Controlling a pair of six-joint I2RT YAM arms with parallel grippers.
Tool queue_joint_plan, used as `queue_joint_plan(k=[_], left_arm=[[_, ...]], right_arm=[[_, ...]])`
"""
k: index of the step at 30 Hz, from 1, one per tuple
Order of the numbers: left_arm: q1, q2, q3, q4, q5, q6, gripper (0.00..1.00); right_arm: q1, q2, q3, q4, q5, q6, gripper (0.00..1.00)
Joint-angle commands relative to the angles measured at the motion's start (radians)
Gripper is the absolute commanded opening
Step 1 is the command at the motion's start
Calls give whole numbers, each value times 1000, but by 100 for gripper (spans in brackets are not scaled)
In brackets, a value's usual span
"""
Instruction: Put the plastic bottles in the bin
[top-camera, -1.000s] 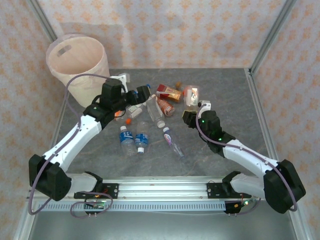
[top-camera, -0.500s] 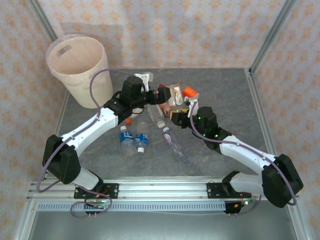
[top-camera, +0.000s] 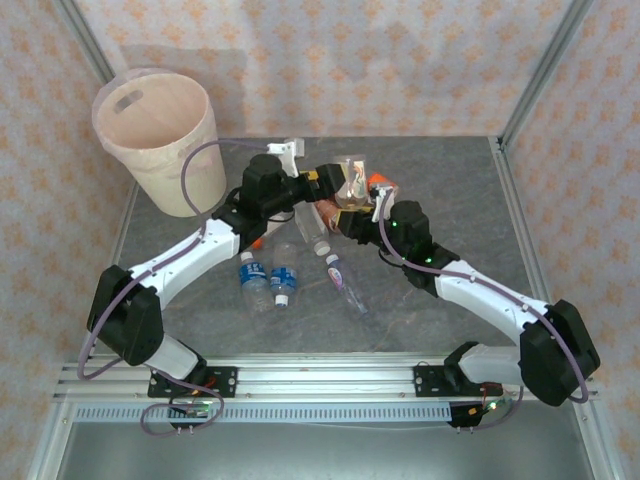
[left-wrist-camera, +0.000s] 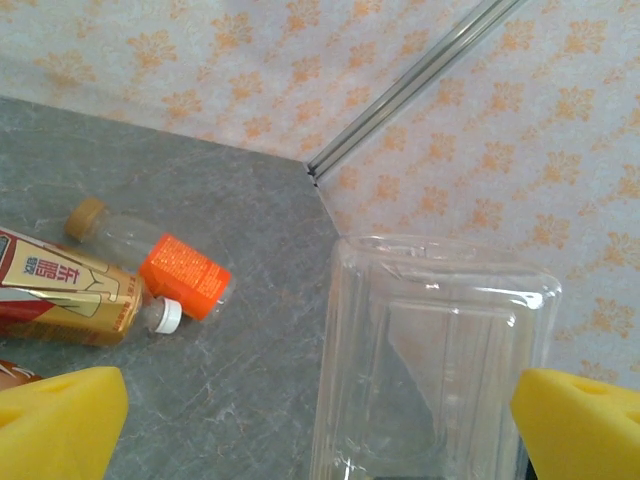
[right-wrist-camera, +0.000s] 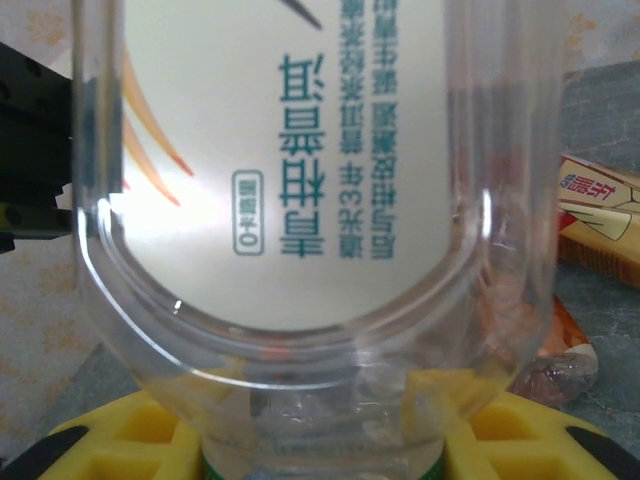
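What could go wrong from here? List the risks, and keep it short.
1. The right end effector grips the clear bottle only near its neck, and the left end effector is open around it. Letting go before the left shuts would likely drop it onto the table bottles.
2. The two end effectors are close together, so moving closer could make them collide.

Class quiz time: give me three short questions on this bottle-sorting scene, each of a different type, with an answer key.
1. True or false: the right gripper is shut on a clear bottle.
2. What stands at the table's far-left corner? A) the bin B) a tray C) a box
3. Fill in: the left gripper has its jaws ____.
Key: 1 true; 2 A; 3 open.
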Motion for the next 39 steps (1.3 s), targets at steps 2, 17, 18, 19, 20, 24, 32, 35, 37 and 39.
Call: queue_joint_plan(k=[2,17,18,19,20,24,32,35,37,39], left_arm=[[-27,-37,-38,78,46,18,100],[-24,25,72,-108,-7,57,95],[-25,26,73,-112,-10,57,92],[-25,29,75,-115,-12,57,87],[-25,32,79,-124,-12,57,82],[-25,37,91,-155,-20,65,65],[-17,17,111,-201,-86,88,55],[4,2,110,-193,-100,87,53],[19,-10,112,-198,-114,87,52],[34,-26,110,-206,-137,92,50]], right_arm=[[25,12,55,-17,-20,-14,0],[25,3,76,-50,-190,-122,0],[25,3,75,-50,-181,-119,0],[25,2,75,-49,-170,-115,0],[25,2,76,-49,-166,-111,0],[25,0,78,-49,-186,-115,1],[25,-48,49,-46,-110,-123,55],[23,-101,27,-46,-42,-123,77],[23,-120,7,-38,11,-126,93],[23,-137,-19,-16,80,-119,99]])
